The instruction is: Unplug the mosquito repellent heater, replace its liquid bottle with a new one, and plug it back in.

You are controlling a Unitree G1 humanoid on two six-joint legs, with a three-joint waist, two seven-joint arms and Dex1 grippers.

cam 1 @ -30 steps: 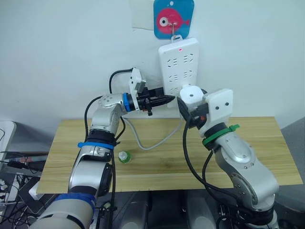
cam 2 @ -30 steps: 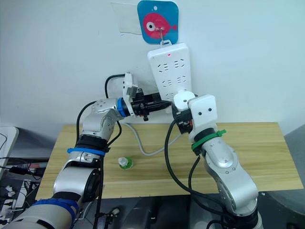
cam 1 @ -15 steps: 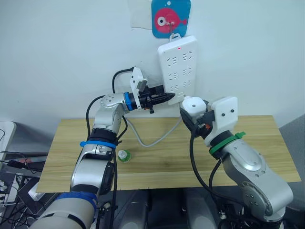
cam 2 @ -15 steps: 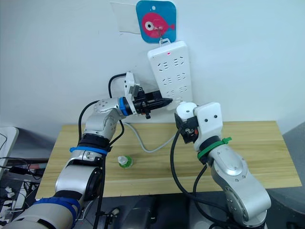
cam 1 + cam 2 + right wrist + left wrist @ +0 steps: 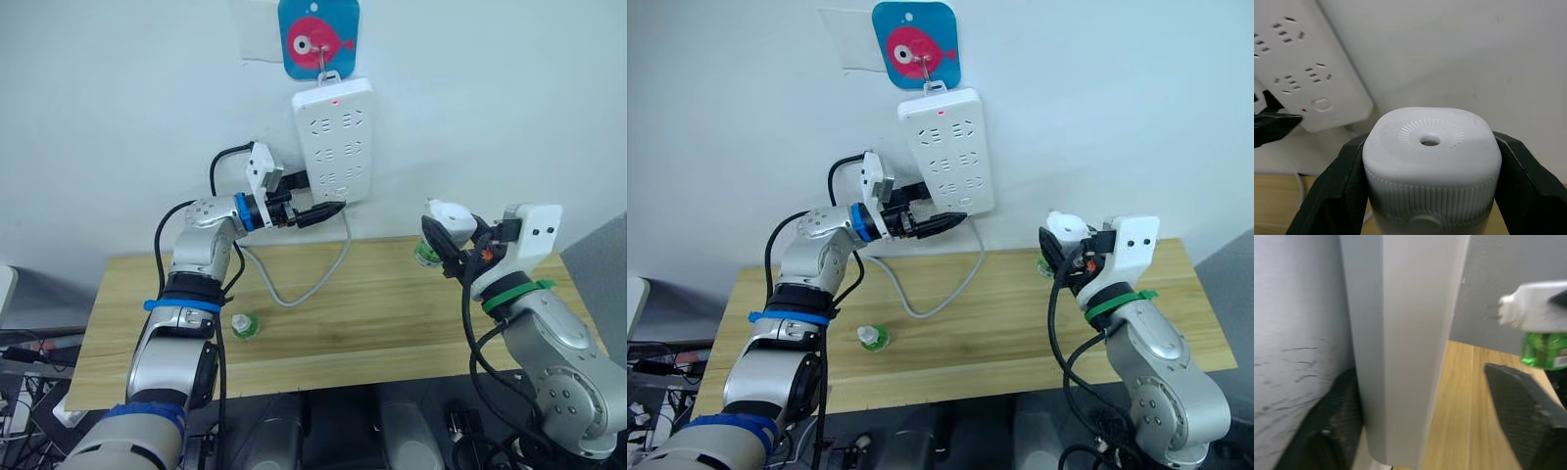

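My right gripper (image 5: 443, 238) is shut on the mosquito repellent heater (image 5: 449, 214), a small white rounded unit with a round hole in its top (image 5: 1429, 142). It hangs above the table's back right, clear of the wall. A green liquid bottle (image 5: 427, 254) sits under the heater. Another small green bottle (image 5: 242, 324) stands on the wooden table (image 5: 392, 313) near the front left. My left gripper (image 5: 330, 207) is raised to the lower edge of the white power strip (image 5: 333, 142). Its fingers (image 5: 1520, 406) stand open on either side of the strip's edge.
The power strip hangs on the white wall from a blue plaque with a pink fish (image 5: 318, 39). Its grey cable (image 5: 294, 291) loops down onto the table. A grey surface (image 5: 602, 264) stands at the right edge of the scene.
My right gripper has carried the heater right and down, away from the power strip. My left gripper's fingers have spread apart at the strip's lower edge. The camera has shifted.
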